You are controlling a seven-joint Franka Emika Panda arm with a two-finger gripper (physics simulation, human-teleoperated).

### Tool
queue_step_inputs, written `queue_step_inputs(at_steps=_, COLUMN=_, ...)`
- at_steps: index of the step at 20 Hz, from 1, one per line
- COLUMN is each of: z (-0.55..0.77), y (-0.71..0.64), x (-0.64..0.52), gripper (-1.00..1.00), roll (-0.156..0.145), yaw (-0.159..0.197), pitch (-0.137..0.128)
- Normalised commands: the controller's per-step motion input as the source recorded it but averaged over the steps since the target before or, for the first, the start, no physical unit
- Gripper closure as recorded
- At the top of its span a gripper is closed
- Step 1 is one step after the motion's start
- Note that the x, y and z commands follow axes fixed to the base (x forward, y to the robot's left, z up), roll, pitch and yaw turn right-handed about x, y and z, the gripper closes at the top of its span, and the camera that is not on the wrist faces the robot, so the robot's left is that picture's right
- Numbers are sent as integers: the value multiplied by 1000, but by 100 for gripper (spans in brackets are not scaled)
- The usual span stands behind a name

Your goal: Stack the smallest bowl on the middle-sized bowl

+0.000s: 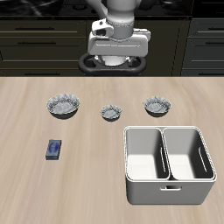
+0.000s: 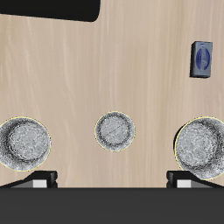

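Observation:
Three grey-and-white scallop-rimmed bowls stand in a row across the middle of the table. The smallest bowl (image 1: 110, 112) (image 2: 115, 130) is the centre one. The middle-sized bowl (image 1: 157, 106) (image 2: 24, 143) stands at one end of the row. The largest bowl (image 1: 64, 106) (image 2: 203, 146) stands at the other end. My gripper (image 1: 115, 54) (image 2: 112, 184) hangs high above the table's back, behind the row. Its fingers (image 2: 39, 181) are spread wide and hold nothing.
A white two-compartment caddy (image 1: 168, 164) stands near the table's front edge, in front of the middle-sized bowl. A small blue box (image 1: 54, 150) (image 2: 203, 59) lies in front of the largest bowl.

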Motion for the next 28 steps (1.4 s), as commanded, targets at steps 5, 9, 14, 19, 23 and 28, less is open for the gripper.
queue_step_inputs(at_steps=5, z=-324, y=17, x=73, gripper=-100, roll=-2, yaw=10, pitch=20)
queue_step_inputs(at_steps=9, z=-310, y=81, x=46, gripper=-100, roll=7, yaw=10, pitch=8)
queue_step_inputs(at_steps=14, z=-196, y=99, x=26, gripper=-100, roll=15, yaw=9, pitch=-15)
queue_step_inputs(at_steps=19, z=-158, y=29, x=-14, gripper=-100, roll=-2, yaw=-3, pitch=-2)
queue_step_inputs(at_steps=23, z=-222, y=-27, x=1, gripper=-100, roll=-20, yaw=26, pitch=9)
queue_step_inputs(at_steps=28, z=-145, y=-32, x=-18, gripper=-100, roll=-13, yaw=13, pitch=2)
